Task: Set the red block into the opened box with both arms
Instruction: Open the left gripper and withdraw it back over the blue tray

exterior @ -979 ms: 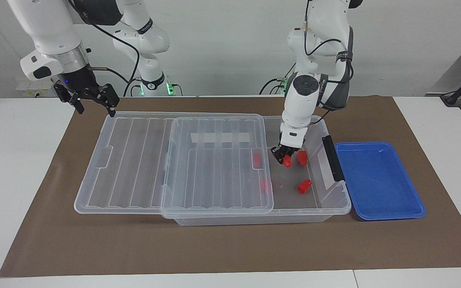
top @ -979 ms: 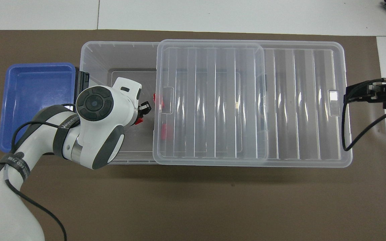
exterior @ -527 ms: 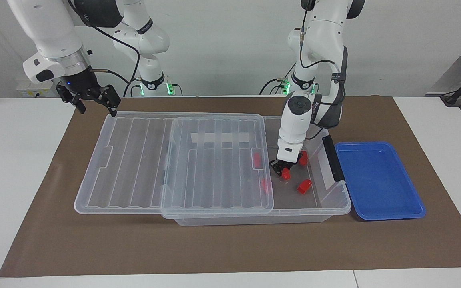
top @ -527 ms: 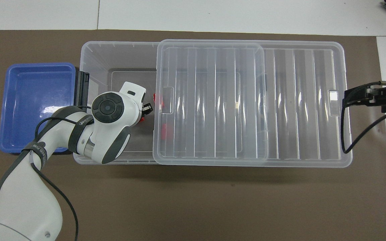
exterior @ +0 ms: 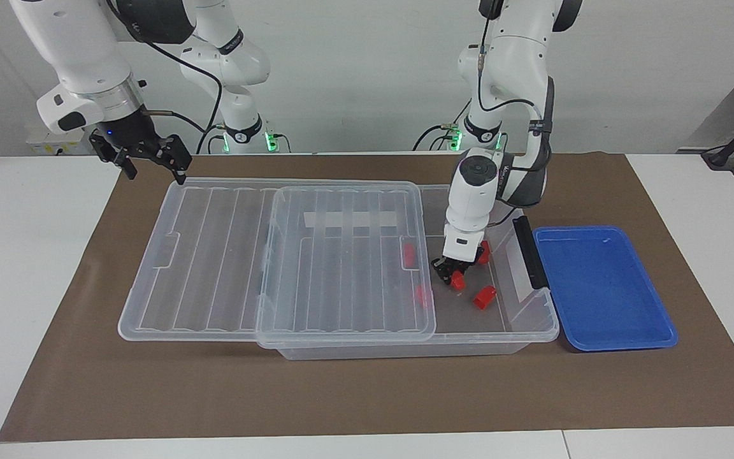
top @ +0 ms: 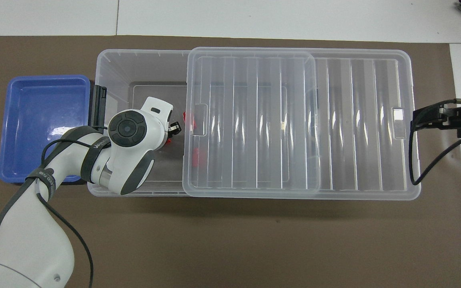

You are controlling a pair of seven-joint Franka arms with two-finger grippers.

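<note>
You see the large clear plastic box (exterior: 536,325) on the brown mat (exterior: 367,395), its ribbed clear lid (exterior: 341,261) slid toward the right arm's end so that the part of the box at the left arm's end stands uncovered; the black latch bar (exterior: 529,252) sits on the box's end wall, just beside the shallow blue tray (exterior: 603,287); the left gripper (exterior: 451,276) is down inside the uncovered part of the box, low over its floor, with one small bright red plastic block (exterior: 457,280) at its fingertips; whether the fingers clamp that block or stand slightly apart around it you cannot tell; a second red block (exterior: 484,297) lies on the box floor farther from the robots, a third (exterior: 483,252) shows partly past the left wrist, nearer to the robots, and two more (exterior: 409,255) (exterior: 422,295) lie under the edge of the lid; in the overhead view the left arm's white wrist (top: 130,132) covers most of this, and only slivers of red show near the lid's edge; the right gripper (exterior: 150,162) hangs in the air over the mat near the lid's corner at the right arm's end, its fingers spread wide and holding nothing; that arm waits
</note>
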